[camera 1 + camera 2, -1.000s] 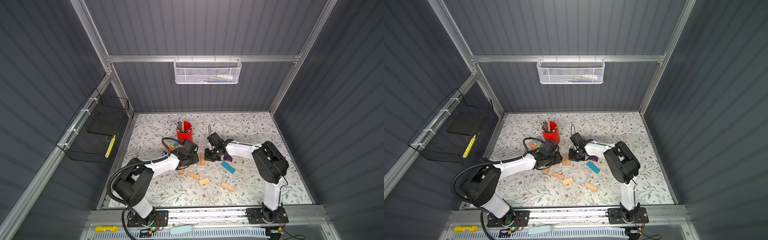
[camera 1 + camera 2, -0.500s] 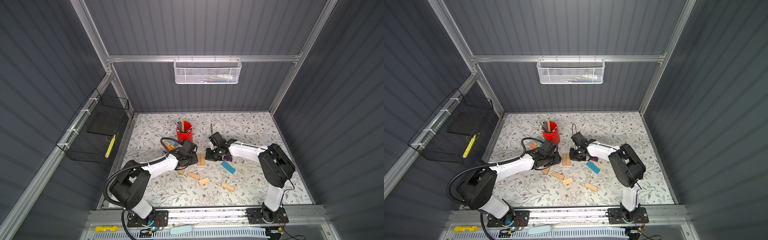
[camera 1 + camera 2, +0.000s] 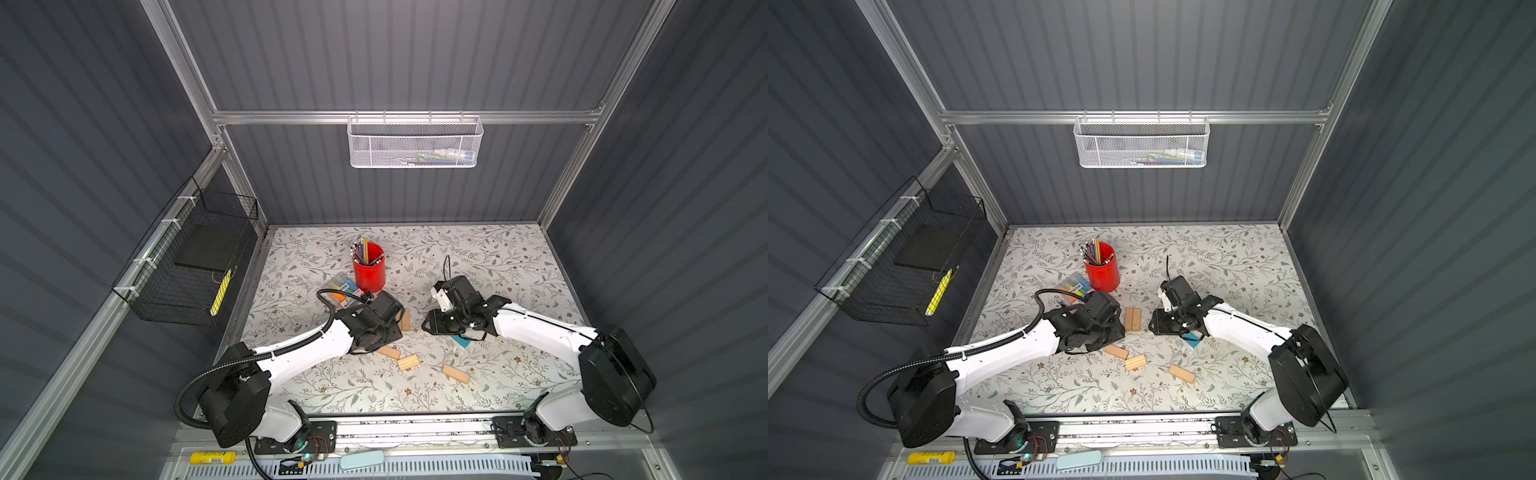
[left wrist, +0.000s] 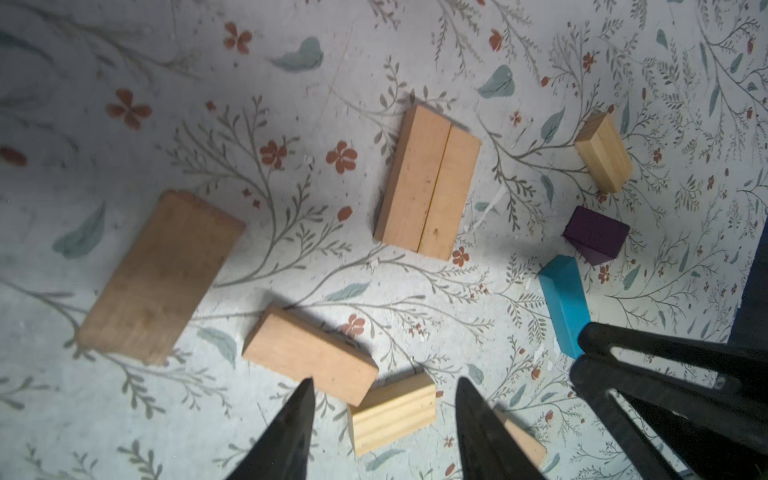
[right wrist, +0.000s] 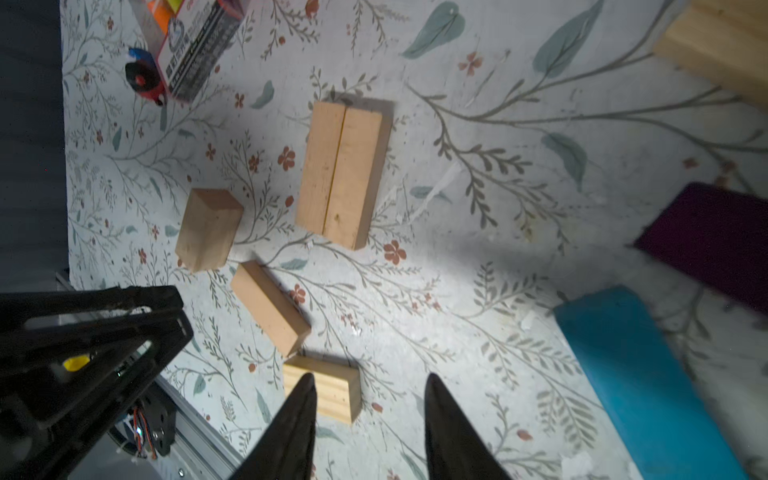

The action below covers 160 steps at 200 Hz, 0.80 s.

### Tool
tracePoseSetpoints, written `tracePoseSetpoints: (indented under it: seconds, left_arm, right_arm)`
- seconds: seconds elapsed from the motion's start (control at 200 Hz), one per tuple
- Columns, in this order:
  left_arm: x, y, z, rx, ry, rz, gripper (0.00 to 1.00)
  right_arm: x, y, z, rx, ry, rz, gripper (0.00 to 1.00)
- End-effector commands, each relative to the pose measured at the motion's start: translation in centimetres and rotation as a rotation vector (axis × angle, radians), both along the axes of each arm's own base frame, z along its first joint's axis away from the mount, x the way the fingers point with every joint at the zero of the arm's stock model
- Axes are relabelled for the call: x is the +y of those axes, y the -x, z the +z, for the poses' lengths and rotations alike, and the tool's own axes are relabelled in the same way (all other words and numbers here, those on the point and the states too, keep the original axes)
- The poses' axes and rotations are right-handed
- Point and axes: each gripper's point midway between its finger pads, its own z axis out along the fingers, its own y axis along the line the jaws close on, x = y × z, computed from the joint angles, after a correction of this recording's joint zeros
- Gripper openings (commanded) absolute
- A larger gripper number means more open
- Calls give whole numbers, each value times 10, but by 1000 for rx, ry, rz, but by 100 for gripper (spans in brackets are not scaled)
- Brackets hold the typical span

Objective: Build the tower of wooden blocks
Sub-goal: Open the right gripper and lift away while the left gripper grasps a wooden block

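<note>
Both arms reach toward the middle of the floral mat (image 3: 498, 257), and I have clear wrist views. The left gripper (image 4: 384, 388) hangs over the mat with its fingers moderately apart and nothing between them. A ridged brick (image 4: 392, 411) lies flat on the mat below that gap, and a plain tan brick (image 4: 309, 353) lies just beside it.

The right gripper (image 5: 370, 386) is about the same, part-way spread and empty. In both top views the two grippers face each other across the pair of tan bricks (image 3: 1133, 319). Those two lie flat, long sides touching, and they are the only blocks set together. Every other block lies loose on the mat.

The blue block (image 4: 565, 303) is on the right arm's side, with one end under that arm's black fingers (image 4: 665, 365). The purple house-shaped block (image 4: 596, 237) sits just beside it, and another tan brick (image 4: 604, 153) lies near the purple one.

In a top view, three loose bricks (image 3: 1135, 362) trail toward the front rail. The red pencil cup (image 3: 369, 270) stands behind the left gripper, and the marker pack (image 3: 1075, 286) is beside the cup.
</note>
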Motion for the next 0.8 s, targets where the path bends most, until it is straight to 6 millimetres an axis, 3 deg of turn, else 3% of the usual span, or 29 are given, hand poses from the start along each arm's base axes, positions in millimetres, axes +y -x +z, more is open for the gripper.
tracePoseSetpoints:
  seconds: [0.0,0.155,0.42,0.796]
  left_arm:
    - [14,16,-15,51,-49,121,57]
    - [3,21,-29,72,-49,165,58]
    - [11,28,-55,122,-121,236,63]
    - [9,20,-68,111,-174,237,57]
  right_arm:
    - [-1,10,1,-20,-28,39,48]
    - [-1,12,-1,-21,-40,44,52]
    - [-10,6,3,-43,-55,16,59]
    - [-16,7,4,-32,-80,6,62]
